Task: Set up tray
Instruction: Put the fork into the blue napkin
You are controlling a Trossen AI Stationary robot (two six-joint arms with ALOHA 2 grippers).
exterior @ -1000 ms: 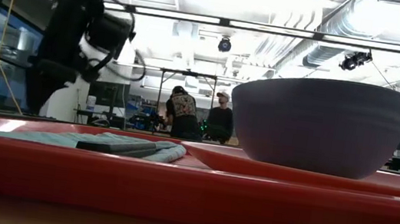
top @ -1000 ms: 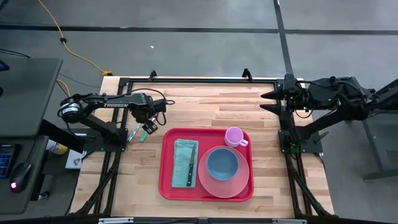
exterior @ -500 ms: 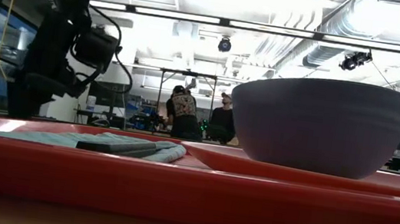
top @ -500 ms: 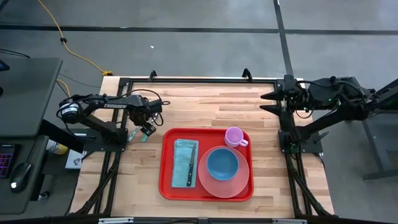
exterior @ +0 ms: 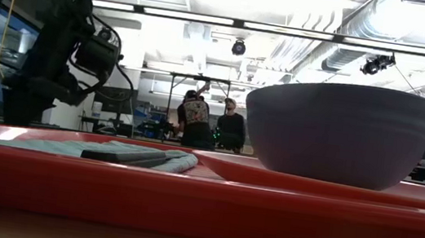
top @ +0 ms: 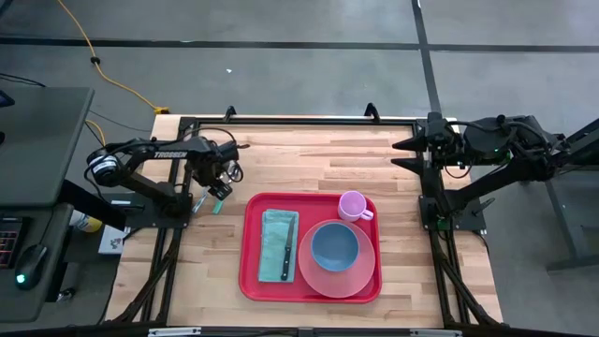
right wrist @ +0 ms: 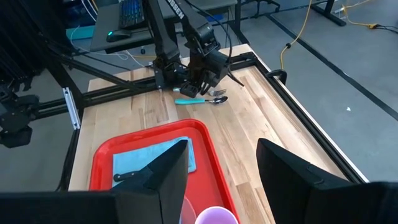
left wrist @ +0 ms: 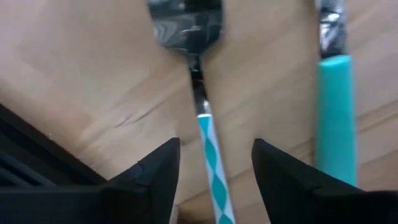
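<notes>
we look down on a wooden desk [top: 309, 159] with the red tray [top: 253, 271] lying flat a little toward 6 o'clock from its middle. on the tray, at its 9 o'clock side, a folded teal napkin [top: 274, 245] carries a dark-handled knife [top: 288, 253] along its inner edge. a round pink plate [top: 337, 276] fills the tray's 4 o'clock part, and a blue bowl [top: 334, 246] sits on it. a small pink cup [top: 353, 205] stands at the tray's 1 o'clock corner, just beside the plate.

the left claw [top: 217, 186] hangs low over the desk at about 10 o'clock from the tray, well clear of the tray's rim. its wrist camera shows both fingers [left wrist: 155, 177] standing apart, moderately wide, one on each side of a fork [left wrist: 198, 74] with a teal-and-white checked handle; the fork lies flat on the wood in the gap, and we see no finger touching it. a teal-handled utensil [left wrist: 334, 118] lies just beside the fork, outside the claw; its head is cut off, so we cannot tell which kind it is.

the right claw [right wrist: 221, 162] waits off the desk's 2 o'clock corner, raised, its fingers parted with nothing between them.

in the level view the bowl [exterior: 338, 131] looms above the tray's rim [exterior: 201, 204], and people [exterior: 212, 123] stand far behind in the room.
</notes>
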